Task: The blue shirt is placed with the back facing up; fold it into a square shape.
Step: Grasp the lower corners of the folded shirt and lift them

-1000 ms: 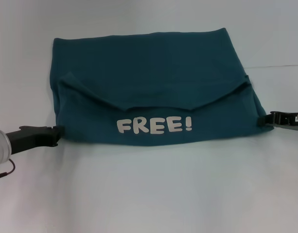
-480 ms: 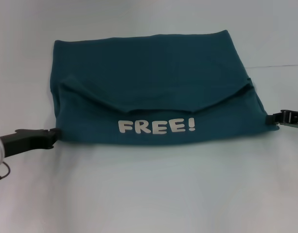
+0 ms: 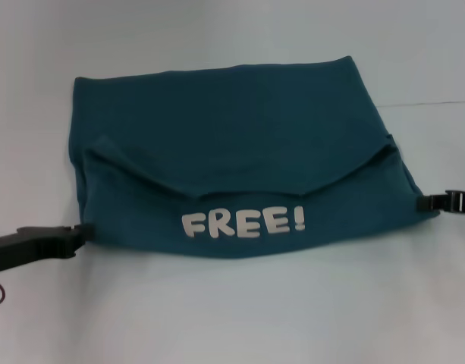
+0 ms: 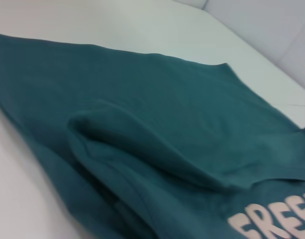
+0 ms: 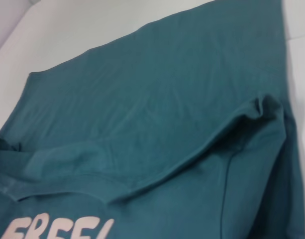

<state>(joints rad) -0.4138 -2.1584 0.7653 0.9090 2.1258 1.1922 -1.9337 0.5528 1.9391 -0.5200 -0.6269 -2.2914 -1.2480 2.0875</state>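
The left gripper (image 3: pixel 79 234) sits low at the near-left corner of the blue shirt (image 3: pixel 240 159), its dark fingers touching the fabric edge; whether they are clamped on cloth or merely resting against it cannot be told from the head view, and the left wrist view shows no fingers at all. The right gripper (image 3: pixel 425 202) is at the near-right corner in like manner, its tip against the fabric, and its closure likewise cannot be told. The shirt lies across the middle of the white table (image 3: pixel 232 318), part-folded: a near flap is turned up over the body so that the white "FREE!" lettering (image 3: pixel 243 223) faces upward along the near edge, and above it the flap's border sags in a shallow curve rather than a straight line. The wrist views show loose, rolled folds of cloth at both corners. Judged from this, the fold is under way but not square. The risks: if one corner is held less securely than the other, it may slip free and the flap will skew; uneven travel of the two arms would set the crease crooked; the bunched corners may trap wrinkles beneath the next fold.
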